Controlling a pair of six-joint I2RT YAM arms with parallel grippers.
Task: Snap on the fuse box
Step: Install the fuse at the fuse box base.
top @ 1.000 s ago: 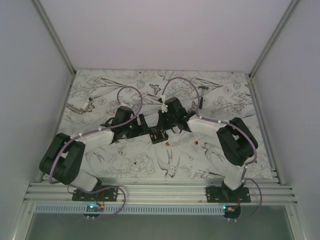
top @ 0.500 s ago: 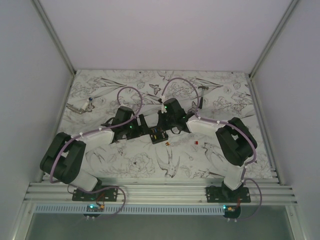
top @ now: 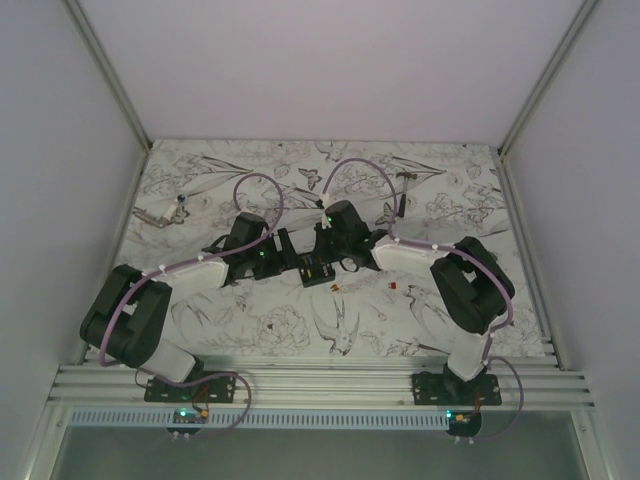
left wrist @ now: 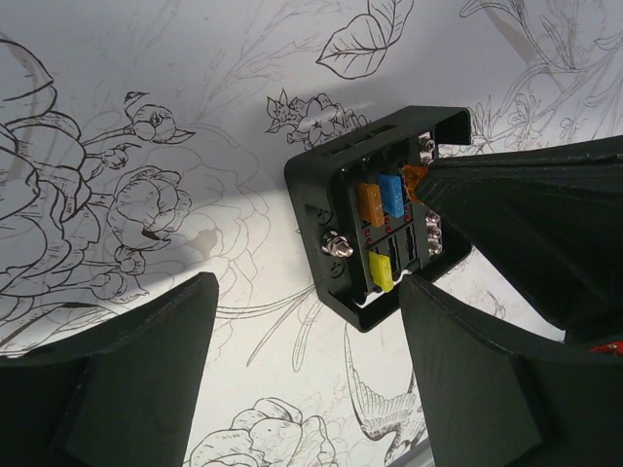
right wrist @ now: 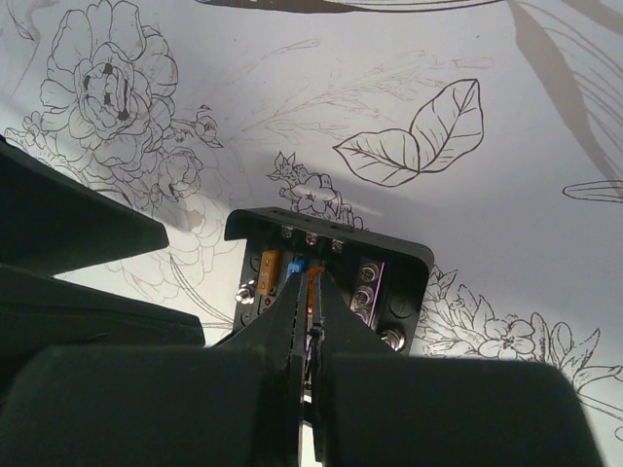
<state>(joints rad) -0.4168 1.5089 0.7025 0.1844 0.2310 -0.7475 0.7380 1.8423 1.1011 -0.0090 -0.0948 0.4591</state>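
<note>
Bright even light; soft shadows; near fingers (left wrist: pixel 107 389) dark, blurred.

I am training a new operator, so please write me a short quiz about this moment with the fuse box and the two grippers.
1. True or false: the left gripper is closed on the fuse box.
2. Which fuse shows in the box? A green fuse; B yellow fuse; C purple fuse.
3. Which gripper has its tips over the open box, and how do its jaws stand?
Key: 1 false, it stands open. 2 B. 3 the right gripper, shut.
</note>
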